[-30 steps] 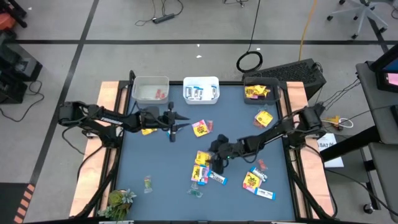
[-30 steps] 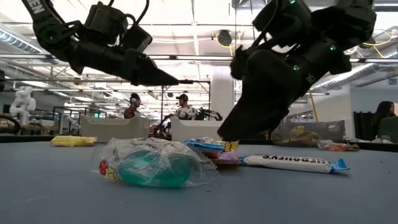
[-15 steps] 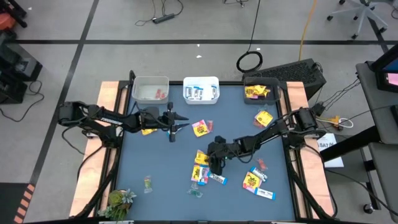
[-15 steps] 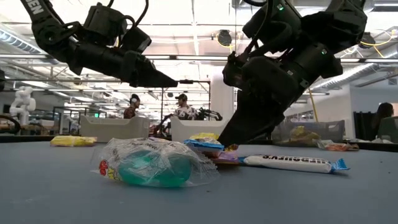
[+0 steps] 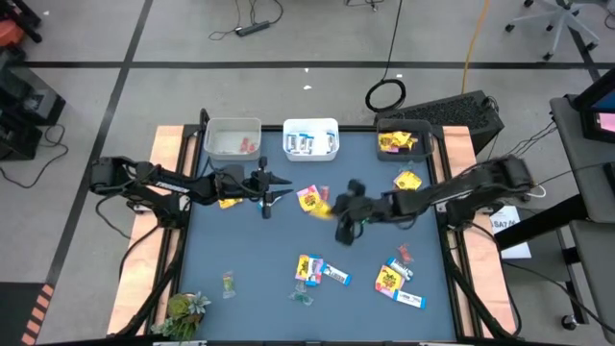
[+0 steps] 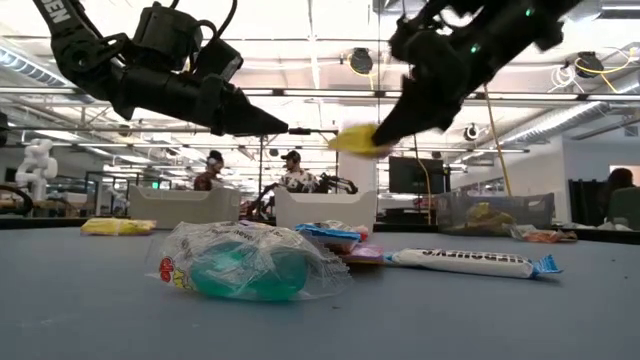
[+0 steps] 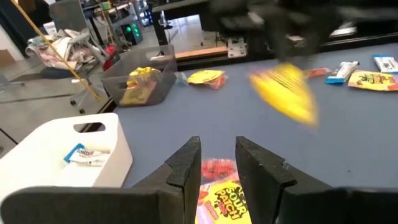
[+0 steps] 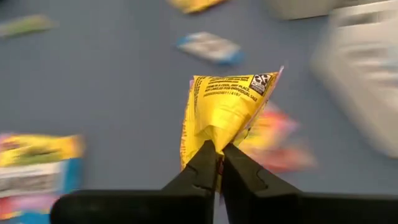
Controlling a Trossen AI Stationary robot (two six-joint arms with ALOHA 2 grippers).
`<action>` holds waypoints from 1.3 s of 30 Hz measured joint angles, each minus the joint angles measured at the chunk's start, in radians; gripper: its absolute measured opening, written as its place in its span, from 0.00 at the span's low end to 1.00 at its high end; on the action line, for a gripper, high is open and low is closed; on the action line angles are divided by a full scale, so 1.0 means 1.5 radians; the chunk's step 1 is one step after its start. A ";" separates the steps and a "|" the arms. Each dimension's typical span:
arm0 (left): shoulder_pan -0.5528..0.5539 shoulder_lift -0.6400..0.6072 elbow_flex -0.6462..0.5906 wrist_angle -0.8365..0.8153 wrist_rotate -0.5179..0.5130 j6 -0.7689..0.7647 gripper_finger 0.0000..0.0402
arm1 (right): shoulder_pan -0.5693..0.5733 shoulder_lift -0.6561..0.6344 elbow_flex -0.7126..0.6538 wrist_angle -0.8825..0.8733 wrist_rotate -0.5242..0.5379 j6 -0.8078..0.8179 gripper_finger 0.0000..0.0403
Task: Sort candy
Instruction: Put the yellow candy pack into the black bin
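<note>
My right gripper [image 5: 337,213] hangs above the table's middle, shut on a yellow candy packet [image 8: 225,106]. The packet also shows in the low view [image 6: 358,140], well above the table. My left gripper [image 7: 217,158] hovers left of centre, open, with nothing between its fingers. On the table just beyond its fingertips lie a yellow packet with red print [image 7: 221,202] and a small red piece [image 7: 217,167]. Several more candies lie flat in a cluster [image 5: 312,269] near the front, with a blue-and-white bar [image 6: 465,262] among them. My right gripper pinches one gathered end of the yellow packet [image 8: 214,135] between its two fingertips. The fingers slant down from the table's right. The packet sticks out past the fingertips, spread wide at its free end [image 8: 236,84] and lifted clear of the table.
Three bins line the far edge: a clear one [image 5: 233,137] with red pieces, a white one [image 5: 310,140] with bar wrappers, a dark one [image 5: 404,140] with yellow packets. Loose packets lie at the right [image 5: 407,181] and front right [image 5: 389,279]. A green plant-like thing [image 5: 183,312] sits at the front left.
My right gripper has shut on a yellow packet in the front cluster. It has then risen and swung toward the table's far edge, tipping up as it went. The packet is lifted clear; the other candies stay where they were.
</note>
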 joint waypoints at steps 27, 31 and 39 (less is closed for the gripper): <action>0.000 0.000 0.000 -0.005 0.000 -0.002 0.26 | -0.551 -0.099 0.000 -0.316 0.084 0.042 0.00; 0.000 0.000 0.000 -0.013 0.000 0.000 0.26 | -0.592 -0.033 0.000 -0.279 0.036 0.031 0.00; 0.000 0.000 0.000 -0.013 0.000 0.000 0.26 | -0.621 0.029 0.000 -0.251 0.010 0.015 0.08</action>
